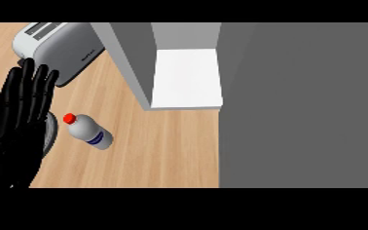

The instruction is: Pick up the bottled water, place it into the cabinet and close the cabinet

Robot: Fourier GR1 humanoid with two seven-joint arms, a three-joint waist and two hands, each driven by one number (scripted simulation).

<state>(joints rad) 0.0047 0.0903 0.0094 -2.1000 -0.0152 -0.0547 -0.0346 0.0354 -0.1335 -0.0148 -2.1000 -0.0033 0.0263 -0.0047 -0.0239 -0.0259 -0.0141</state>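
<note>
Left hand (25,122) rests released, fingers up, at the view's left edge. Bottled water (90,131) lies on the worktop (165,146) beside it, apart from the cabinet (187,78), whose white shelf shows nothing on it.

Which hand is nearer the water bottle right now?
Left. The left hand stands open just left of the bottled water; the right hand is out of view.
</note>
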